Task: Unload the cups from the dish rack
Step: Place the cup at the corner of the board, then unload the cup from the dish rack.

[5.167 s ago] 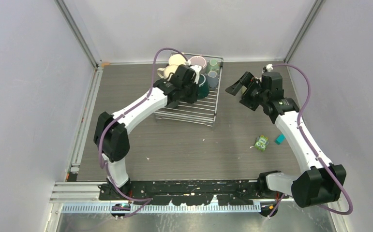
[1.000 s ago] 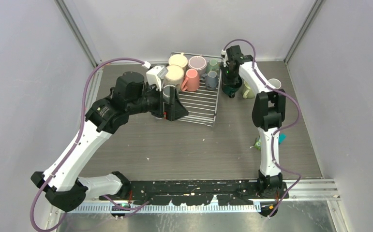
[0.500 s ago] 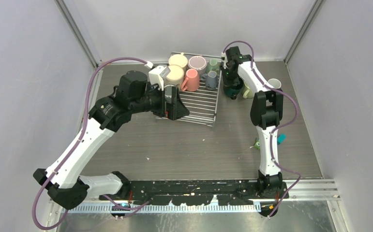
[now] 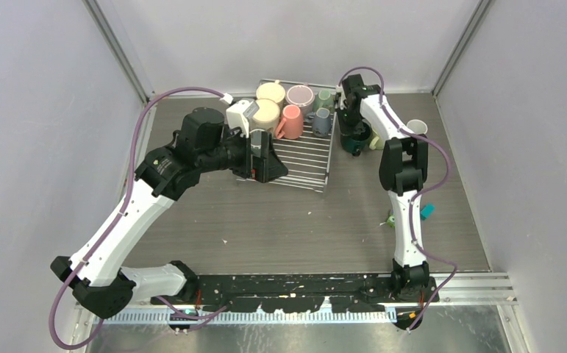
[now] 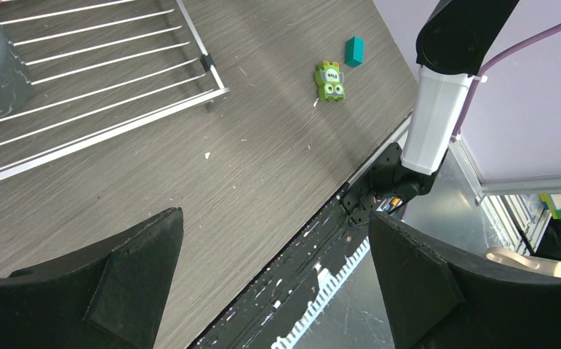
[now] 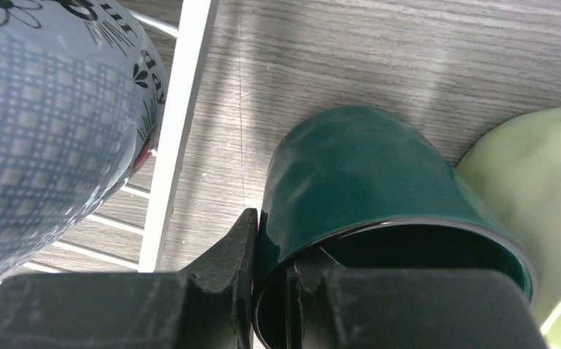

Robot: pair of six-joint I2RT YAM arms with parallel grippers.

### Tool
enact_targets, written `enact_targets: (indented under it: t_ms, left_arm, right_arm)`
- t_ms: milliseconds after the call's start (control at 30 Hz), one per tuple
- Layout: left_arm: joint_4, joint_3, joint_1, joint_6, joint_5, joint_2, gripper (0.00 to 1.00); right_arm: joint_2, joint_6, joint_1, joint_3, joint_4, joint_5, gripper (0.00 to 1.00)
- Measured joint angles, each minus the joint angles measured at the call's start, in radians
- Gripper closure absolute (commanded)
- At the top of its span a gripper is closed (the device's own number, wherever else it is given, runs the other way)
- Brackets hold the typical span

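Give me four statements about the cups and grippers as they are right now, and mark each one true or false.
1. The right gripper clamps the dark teal mug by its rim. True.
2. The dark teal mug sits in the dish rack. False: it is outside the dish rack, beside a pale green mug.
3. The left gripper holds a cup. False: it is open and empty.
4. A salmon pink mug stands in the dish rack. True.
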Motion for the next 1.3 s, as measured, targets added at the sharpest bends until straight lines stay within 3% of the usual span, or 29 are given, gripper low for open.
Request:
enact_targets:
  t_ms: [200, 433, 667, 800, 967, 1300]
  left_arm:
    - [0.000, 0.000, 0.000, 0.000, 0.000, 0.000, 0.00]
    - [0.000, 0.000, 0.000, 0.000, -0.001, 0.000, 0.00]
    - [0.000, 0.000, 0.000, 0.000, -0.017, 0.000, 0.00]
    - [0.000, 0.006, 0.000, 0.001, -0.034, 0.006, 0.00]
    - [-0.001, 0.019, 0.000, 0.009, -0.081, 0.019, 0.00]
    - [0.000, 0.037, 0.031, 0.100, -0.316, 0.126, 0.00]
  right_arm:
    - [0.010, 0.001, 0.003, 0.030, -0.026, 0.010, 0.64]
    - [0.010, 0.002, 0.021, 0.141, -0.063, 0.070, 0.51]
    - [-0.019, 0.045, 0.027, 0.142, -0.100, 0.132, 0.20]
    - [-0.130, 0.105, 0.027, 0.057, -0.101, 0.146, 0.02]
    - [-0.361, 0.188, 0.031, -0.106, -0.051, 0.143, 0.00]
    - [-0.803, 0.396, 0.046, -0.469, 0.156, 0.063, 0.00]
